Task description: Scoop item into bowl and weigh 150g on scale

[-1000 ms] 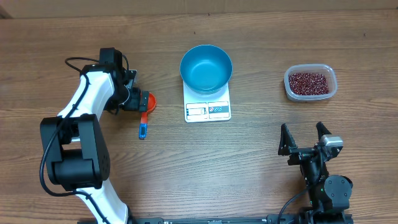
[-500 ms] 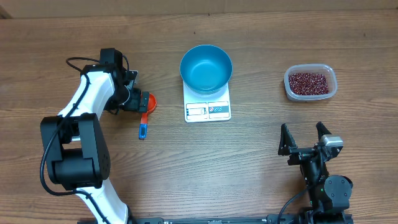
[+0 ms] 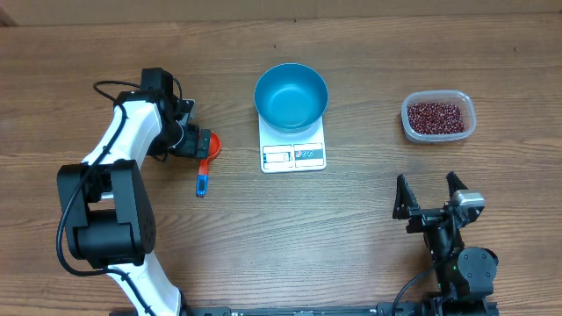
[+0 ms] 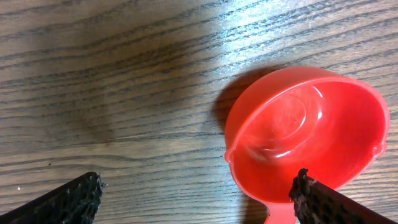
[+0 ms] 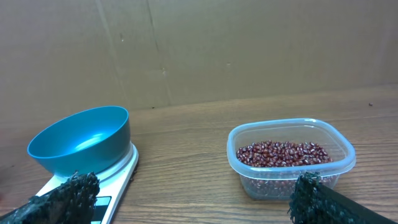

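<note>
The blue bowl [image 3: 291, 95] stands empty on the white scale [image 3: 293, 155] at the table's middle back. The beans [image 3: 435, 114] fill a clear tub [image 3: 460, 132] at the right. A red scoop [image 3: 210, 143] with a blue handle lies left of the scale. My left gripper [image 3: 195, 140] hovers open at the scoop's left side. In the left wrist view the scoop's cup [image 4: 308, 134] sits at the right, with one finger [image 4: 323, 202] in front of its rim by the handle, and nothing is held. My right gripper [image 3: 430, 195] stands open near the front, facing the bowl [image 5: 81, 140] and the beans [image 5: 283, 152].
The wooden table stretches bare between the scale [image 5: 115, 180] and the tub [image 5: 291, 158]. A cardboard wall [image 5: 249, 50] rises behind the table. The left arm's black cable [image 3: 110, 86] loops over the table at the far left.
</note>
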### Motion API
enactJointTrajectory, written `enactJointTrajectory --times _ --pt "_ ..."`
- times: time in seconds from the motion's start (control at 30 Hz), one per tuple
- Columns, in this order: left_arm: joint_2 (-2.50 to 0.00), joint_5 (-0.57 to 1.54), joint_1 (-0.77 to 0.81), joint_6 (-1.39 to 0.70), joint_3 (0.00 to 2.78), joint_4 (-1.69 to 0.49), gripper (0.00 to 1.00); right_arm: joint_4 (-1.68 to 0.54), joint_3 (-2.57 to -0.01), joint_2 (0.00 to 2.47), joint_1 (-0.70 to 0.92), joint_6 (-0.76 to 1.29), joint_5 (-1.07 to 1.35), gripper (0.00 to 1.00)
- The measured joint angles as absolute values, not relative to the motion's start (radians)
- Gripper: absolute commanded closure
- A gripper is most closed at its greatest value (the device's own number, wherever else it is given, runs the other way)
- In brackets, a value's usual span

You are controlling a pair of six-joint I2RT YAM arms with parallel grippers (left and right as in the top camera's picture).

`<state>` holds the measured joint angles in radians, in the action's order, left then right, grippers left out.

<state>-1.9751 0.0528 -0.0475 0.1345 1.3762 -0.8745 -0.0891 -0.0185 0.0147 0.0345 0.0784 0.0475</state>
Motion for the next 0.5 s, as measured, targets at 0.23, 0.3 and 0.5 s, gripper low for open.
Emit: enactJointTrajectory --times 0.23,0.3,0.5 --pt "-1.975 0.053 -0.047 0.134 1.376 -0.876 0.01 -0.089 -0.019 0.015 0.035 0.078 0.048 0.00" --pt "-1.975 0.053 -0.047 0.134 1.376 -0.882 0.01 -0.089 -0.019 0.015 0.035 0.078 0.048 0.00" --pt "-1.975 0.053 -0.047 0.134 1.376 -0.886 0.00 -0.089 -0.019 0.015 0.035 0.078 0.047 0.00"
